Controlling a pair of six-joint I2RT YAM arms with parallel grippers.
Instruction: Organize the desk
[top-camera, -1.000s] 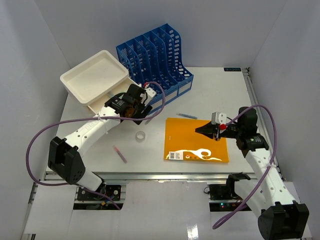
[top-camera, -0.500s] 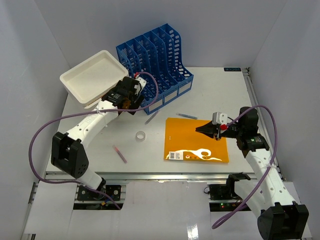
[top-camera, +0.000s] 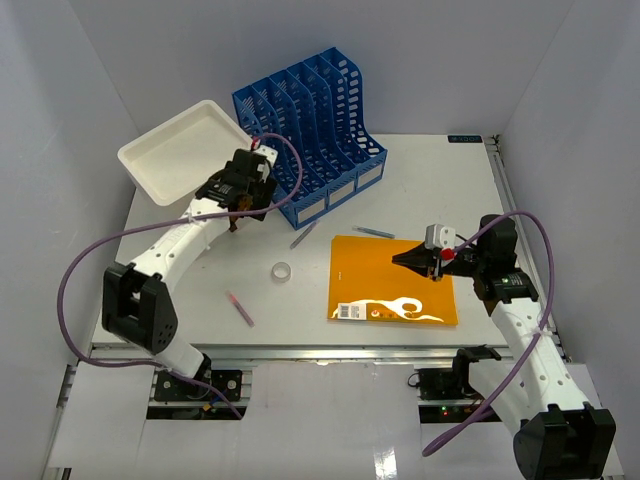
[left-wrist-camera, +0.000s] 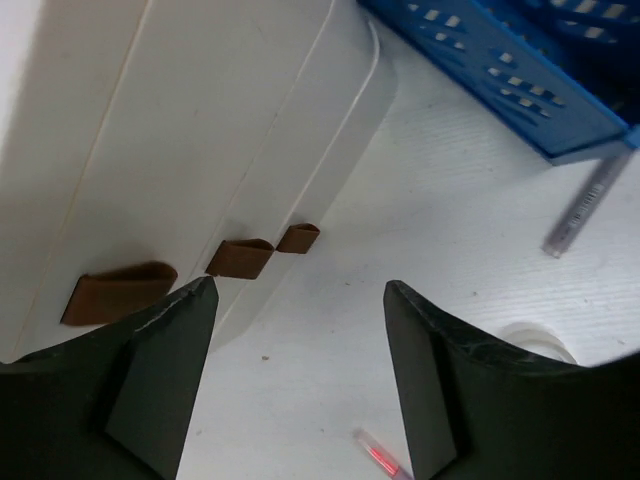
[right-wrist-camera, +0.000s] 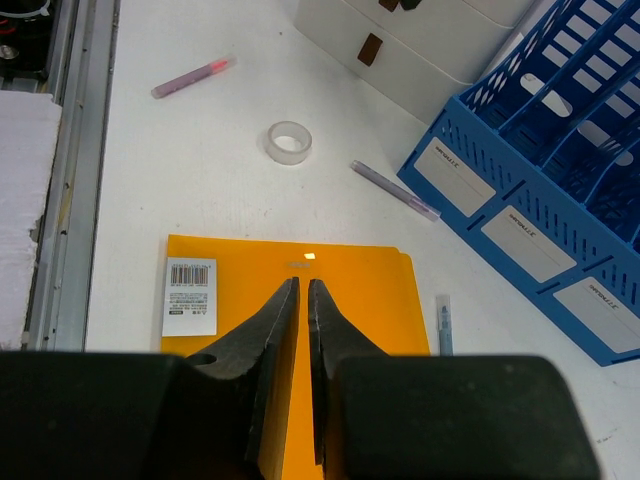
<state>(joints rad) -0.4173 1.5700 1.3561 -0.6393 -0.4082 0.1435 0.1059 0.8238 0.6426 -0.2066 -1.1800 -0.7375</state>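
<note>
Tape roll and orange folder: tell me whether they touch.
Apart. The top external view shows a strip of bare desk between the tape roll and the orange folder.

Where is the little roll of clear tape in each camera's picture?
Top external: tape roll left of centre, beside the orange folder.
Left wrist: lower right, partly hidden.
Right wrist: upper middle.
Shared landmark: the blue file rack, in all three.

left arm (top-camera: 185, 238) stretched forward | left fingers (left-wrist-camera: 160, 380) apart | right arm (top-camera: 520, 325) bent | right fingers (right-wrist-camera: 268, 340) together
</note>
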